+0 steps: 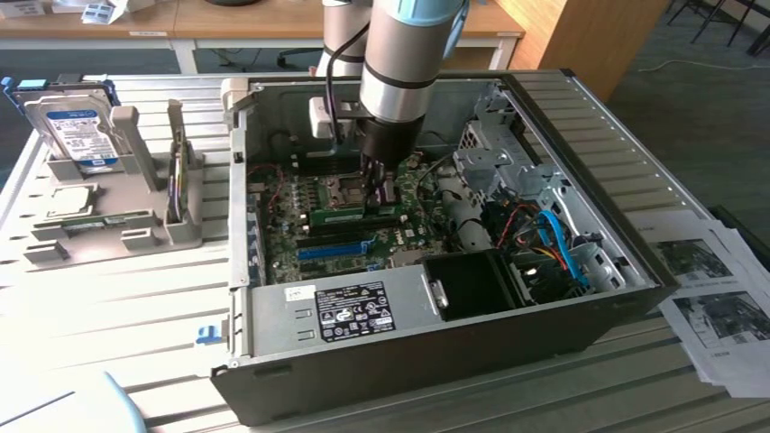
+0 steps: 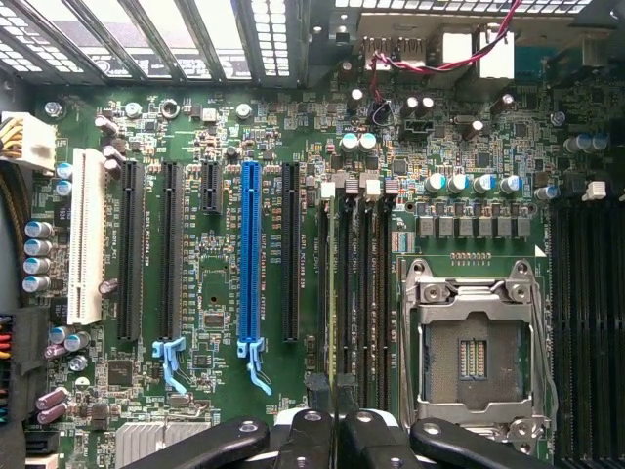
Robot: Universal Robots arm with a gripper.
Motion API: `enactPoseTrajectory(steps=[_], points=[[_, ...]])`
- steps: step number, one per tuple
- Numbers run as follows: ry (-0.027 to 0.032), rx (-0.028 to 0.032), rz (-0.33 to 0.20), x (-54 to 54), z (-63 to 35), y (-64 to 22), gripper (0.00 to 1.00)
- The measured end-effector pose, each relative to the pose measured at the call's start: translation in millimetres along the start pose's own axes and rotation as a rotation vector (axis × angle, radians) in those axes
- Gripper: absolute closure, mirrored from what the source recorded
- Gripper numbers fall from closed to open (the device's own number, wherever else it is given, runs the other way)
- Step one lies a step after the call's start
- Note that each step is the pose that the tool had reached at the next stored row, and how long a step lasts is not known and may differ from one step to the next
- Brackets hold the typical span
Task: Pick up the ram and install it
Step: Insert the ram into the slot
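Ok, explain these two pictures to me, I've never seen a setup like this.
The grey column is a robot arm reaching down into an open computer case that lies on a slatted table. One picture is taken from a camera off the arm; the other from a camera on its wrist, looking at the green motherboard. The jaws are closed on the ram, a thin green memory strip, over the motherboard's slots. Beside the case, a grey holder carries a hard drive.
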State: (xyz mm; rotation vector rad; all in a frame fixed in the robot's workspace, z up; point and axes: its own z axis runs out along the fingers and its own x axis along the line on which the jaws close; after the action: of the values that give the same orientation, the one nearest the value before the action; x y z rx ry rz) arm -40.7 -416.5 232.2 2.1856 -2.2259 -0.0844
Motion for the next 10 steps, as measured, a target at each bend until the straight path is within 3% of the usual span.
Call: enactPoseTrajectory(steps=[10], points=[[0.0,0.0,0.0,0.0,1.4,-0.1,0.89]])
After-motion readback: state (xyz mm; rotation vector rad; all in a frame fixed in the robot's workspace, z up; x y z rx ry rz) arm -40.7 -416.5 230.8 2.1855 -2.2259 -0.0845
